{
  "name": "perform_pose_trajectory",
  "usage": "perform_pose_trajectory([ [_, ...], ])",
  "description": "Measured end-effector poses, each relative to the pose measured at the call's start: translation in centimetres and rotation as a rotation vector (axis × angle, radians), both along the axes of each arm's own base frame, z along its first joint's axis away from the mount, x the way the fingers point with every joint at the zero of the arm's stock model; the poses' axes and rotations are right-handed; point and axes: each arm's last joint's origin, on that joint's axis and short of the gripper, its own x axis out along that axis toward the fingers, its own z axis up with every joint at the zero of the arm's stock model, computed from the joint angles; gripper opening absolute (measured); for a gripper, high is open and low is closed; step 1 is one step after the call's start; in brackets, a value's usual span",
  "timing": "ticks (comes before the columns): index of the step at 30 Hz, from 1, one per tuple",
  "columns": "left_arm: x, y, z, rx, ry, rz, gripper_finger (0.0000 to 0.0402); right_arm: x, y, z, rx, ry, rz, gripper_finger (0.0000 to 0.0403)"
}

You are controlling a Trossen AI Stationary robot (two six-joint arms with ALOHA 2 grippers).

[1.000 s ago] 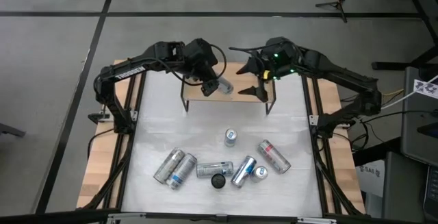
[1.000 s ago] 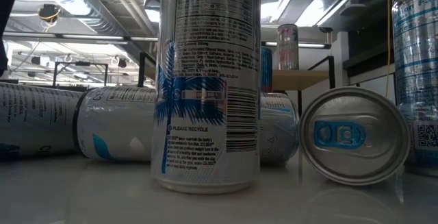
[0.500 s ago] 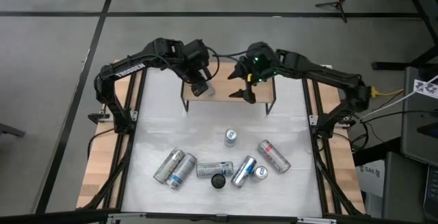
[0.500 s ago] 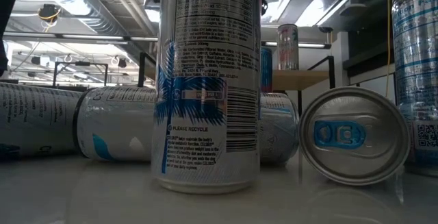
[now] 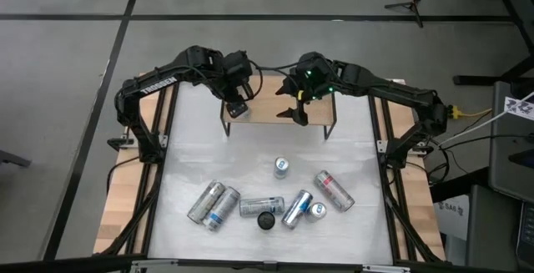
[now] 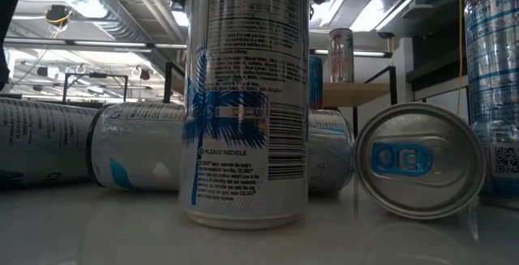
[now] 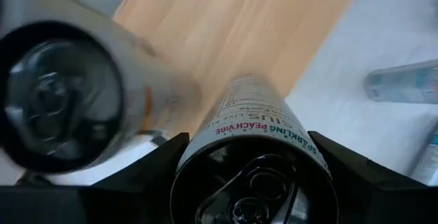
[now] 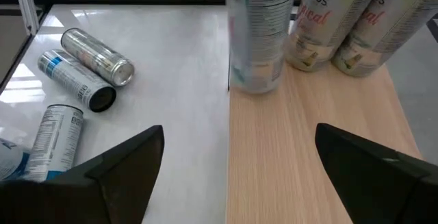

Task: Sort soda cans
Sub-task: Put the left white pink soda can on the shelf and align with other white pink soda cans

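Over the last second the left gripper [image 5: 239, 106] has carried its can [image 7: 254, 157] from the middle of the wooden shelf [image 5: 271, 108] toward the shelf's left end and brought it close to the cans already standing there; judged, this is the placing step of the sort, with release not yet made. Its fingers remain clamped on that can. The can's long axis runs away from the wrist camera, dark top toward the lens, base toward the shelf board. The right gripper [image 5: 295, 106] has moved in over the shelf's middle, fingers spread wide and empty. Eight loose cans [image 5: 267, 205] lie on the table below the shelf.
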Motion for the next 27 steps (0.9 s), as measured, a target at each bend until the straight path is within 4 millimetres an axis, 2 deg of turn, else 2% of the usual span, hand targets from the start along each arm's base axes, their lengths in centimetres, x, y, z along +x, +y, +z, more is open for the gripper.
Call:
perform_pose_trajectory([
  [13,-0.34,-0.06,-0.05,0.005,0.036,0.004,0.0252,-0.01,0.0,-0.02,0.001,0.002,0.0,0.0376],
  [22,-0.35,-0.06,-0.04,0.005,0.035,0.004,0.0283,-0.02,0.01,-0.02,0.002,0.003,-0.001,0.0376],
  [27,-0.32,-0.06,0.0,0.009,0.031,0.004,0.0287,-0.02,0.01,-0.02,0.002,0.003,-0.001,0.0376],
])
